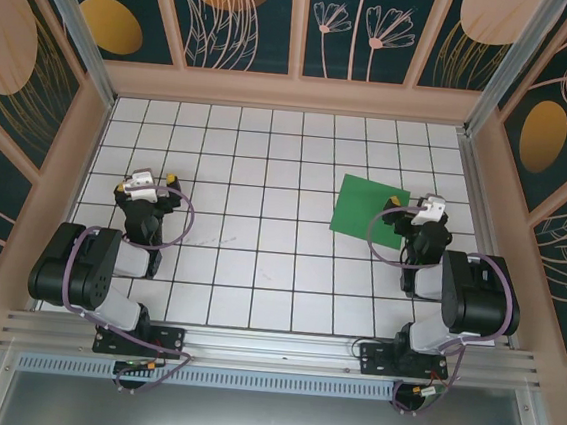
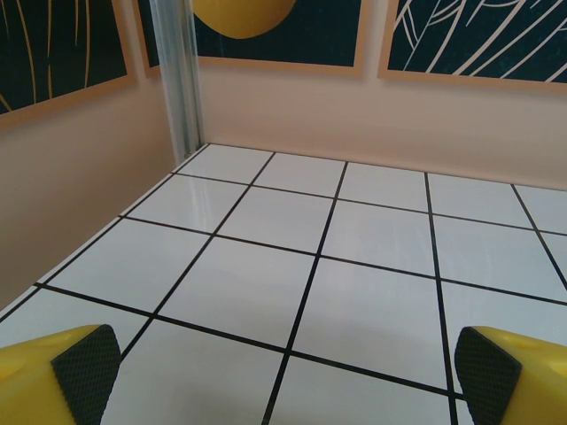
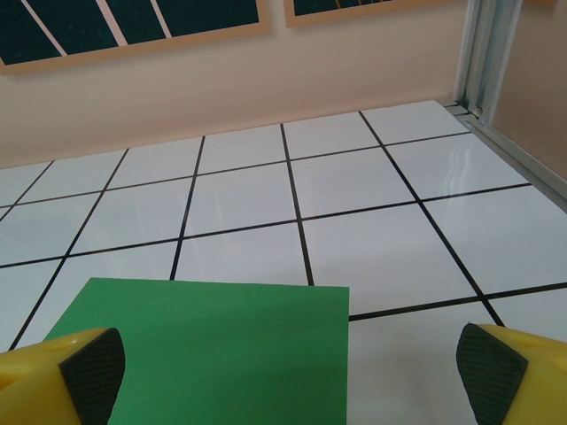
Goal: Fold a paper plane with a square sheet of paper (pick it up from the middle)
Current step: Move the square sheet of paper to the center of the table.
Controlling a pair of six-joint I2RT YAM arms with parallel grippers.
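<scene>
Your square sheet of paper (image 1: 368,209) lies flat and unfolded, plain green, slightly askew to the grid. It sits just ahead of the right hand (image 1: 420,199), running from that hand's left fingertip to about midway between the two. That hand is spread wide and holds nothing. The left hand (image 1: 150,177), well apart from the sheet, is likewise wide open and empty over bare tile. The surface (image 1: 259,260) is glossy white squares with black lines. Peach walls (image 1: 295,93) with dark floral panels close it in, and a metal post (image 2: 177,80) stands ahead-left of the left hand. Open tiles lie between both hands.
</scene>
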